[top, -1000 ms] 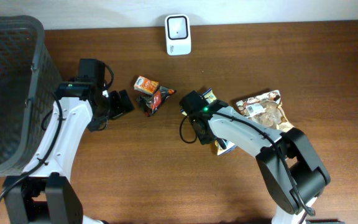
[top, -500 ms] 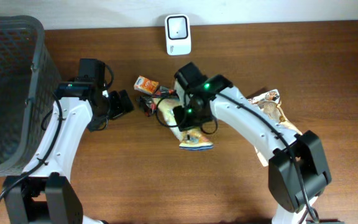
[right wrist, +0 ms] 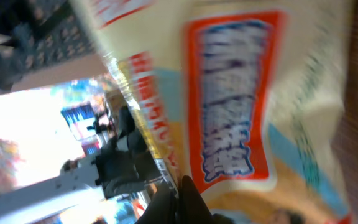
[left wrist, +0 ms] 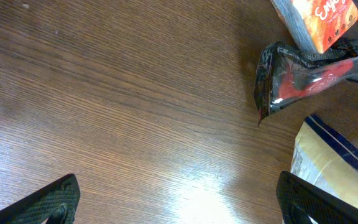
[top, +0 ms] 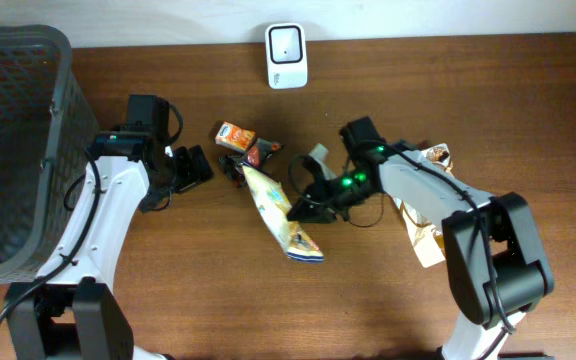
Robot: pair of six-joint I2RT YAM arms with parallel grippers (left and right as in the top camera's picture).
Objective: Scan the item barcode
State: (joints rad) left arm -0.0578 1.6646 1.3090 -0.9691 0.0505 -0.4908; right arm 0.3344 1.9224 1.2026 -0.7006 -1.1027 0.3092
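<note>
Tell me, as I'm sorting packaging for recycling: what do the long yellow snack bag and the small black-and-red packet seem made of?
Long yellow snack bag: likely thin printed plastic film; it bends and creases limply, gloss unclear. Small black-and-red packet: glossy plastic or foil-lined film, judging by bright glints on its crumpled folds.

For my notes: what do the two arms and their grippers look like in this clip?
The left arm and right arm share one build: smooth white link shells, black joint housings and bases, looping black cables and small green lights. The left gripper and right gripper are black.
</note>
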